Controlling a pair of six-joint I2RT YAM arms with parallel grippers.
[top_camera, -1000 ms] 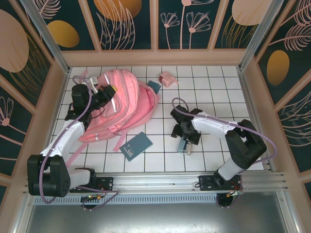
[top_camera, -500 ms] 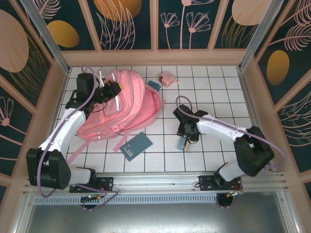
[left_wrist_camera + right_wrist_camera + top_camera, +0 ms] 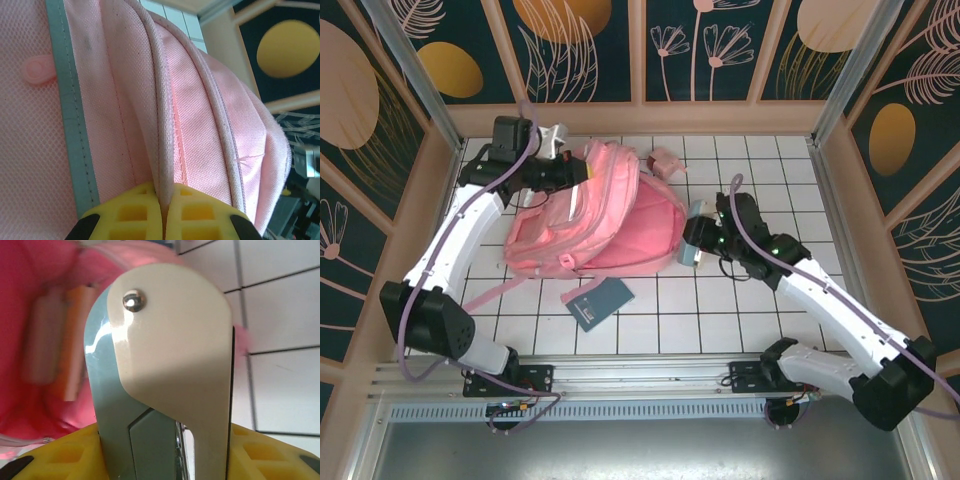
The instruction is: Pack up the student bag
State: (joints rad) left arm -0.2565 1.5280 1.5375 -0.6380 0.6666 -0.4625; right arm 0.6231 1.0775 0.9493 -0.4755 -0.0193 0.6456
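Note:
The student bag (image 3: 610, 215), a big pink backpack with pale stripes, lies at the back left of the table with its mouth facing right. My left gripper (image 3: 575, 172) is shut on a piped seam of the bag (image 3: 200, 100), and its yellow fingers (image 3: 125, 210) pinch the fabric at the bag's top. My right gripper (image 3: 695, 245) is shut on a teal-and-cream stapler-like tool (image 3: 694, 230) and holds it right at the bag's open mouth. In the right wrist view the tool (image 3: 165, 365) stands upright between the yellow fingers (image 3: 65, 455), with the pink interior (image 3: 30, 390) behind it.
A dark blue notebook (image 3: 600, 303) lies on the white grid table in front of the bag. A small pink pouch (image 3: 666, 161) sits behind the bag near the back wall. Blurred orange and pale shapes (image 3: 70, 345) show inside the bag. Wooden walls enclose the table.
My right gripper closed on the tool, lifted it off the table and carried it toward the back, to the bag's mouth. My left gripper pulled the bag's top up and toward the back, shifting the bag right.

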